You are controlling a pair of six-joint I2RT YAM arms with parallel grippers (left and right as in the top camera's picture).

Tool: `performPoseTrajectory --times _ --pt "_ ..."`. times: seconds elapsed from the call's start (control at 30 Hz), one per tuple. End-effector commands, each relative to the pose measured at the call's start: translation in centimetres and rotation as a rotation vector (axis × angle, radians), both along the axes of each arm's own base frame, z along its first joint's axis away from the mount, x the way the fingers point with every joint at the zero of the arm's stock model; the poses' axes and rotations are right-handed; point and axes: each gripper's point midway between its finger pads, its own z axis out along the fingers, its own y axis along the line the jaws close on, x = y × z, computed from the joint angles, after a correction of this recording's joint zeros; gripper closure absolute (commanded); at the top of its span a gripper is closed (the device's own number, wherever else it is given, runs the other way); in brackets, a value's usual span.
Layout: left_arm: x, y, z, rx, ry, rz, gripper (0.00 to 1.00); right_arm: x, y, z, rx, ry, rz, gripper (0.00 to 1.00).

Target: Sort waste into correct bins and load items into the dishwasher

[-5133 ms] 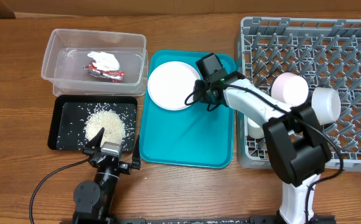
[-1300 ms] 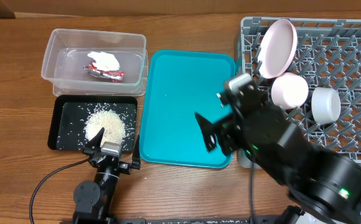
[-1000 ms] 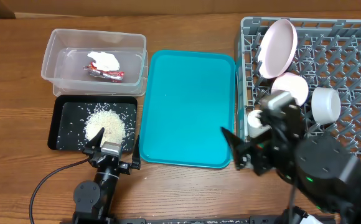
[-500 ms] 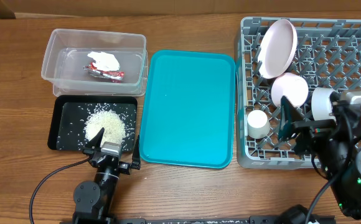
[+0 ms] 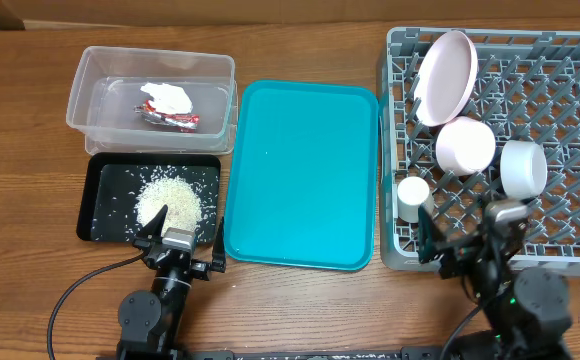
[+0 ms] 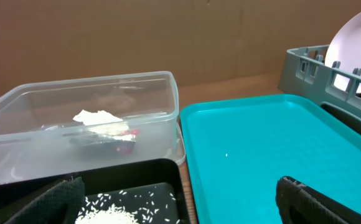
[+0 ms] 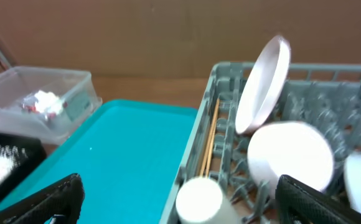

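We see 1 plate (image 5: 448, 75) on edge in the dish rack's (image 5: 560, 60) far-left corner. It leans, long axis approx front-to-back. Chopsticks (image 7: 209, 138), looks like 2, lie along the rack's left wall, pointing away from the right wrist cam. Also in the rack: 1 pink bowl (image 5: 465, 145), 1 white-grey bowl (image 5: 523, 167), 1 cup (image 5: 413, 198). The clear tub (image 5: 78, 105) holds 1 wrapper (image 5: 175, 120) + 1 tissue (image 5: 168, 97). Rice (image 5: 170, 198) sits in the black tray (image 5: 105, 215). Left gripper (image 6: 180, 202) and right gripper (image 7: 180, 199): fingers spread wide on both.
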Motion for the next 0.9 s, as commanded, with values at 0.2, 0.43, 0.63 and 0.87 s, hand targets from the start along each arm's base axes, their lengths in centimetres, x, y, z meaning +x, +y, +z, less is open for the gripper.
performPoseTrajectory --times 0.2,0.43,0.63,0.87 --pt "0.0 0.0 -0.1 -0.006 0.002 0.000 0.00 0.3 0.4 -5.7 0.013 -0.085 0.025 0.00" --pt "0.0 0.0 -0.1 -0.006 0.002 0.000 0.00 1.5 0.7 -6.0 0.034 -0.188 0.024 0.00" --pt "0.0 0.0 -0.1 -0.006 0.002 0.000 0.00 1.8 0.8 -5.9 0.041 -0.223 0.024 0.00" --pt "0.0 0.0 -0.1 -0.006 0.002 0.000 0.00 1.8 0.8 -5.9 0.041 -0.222 0.024 0.00"
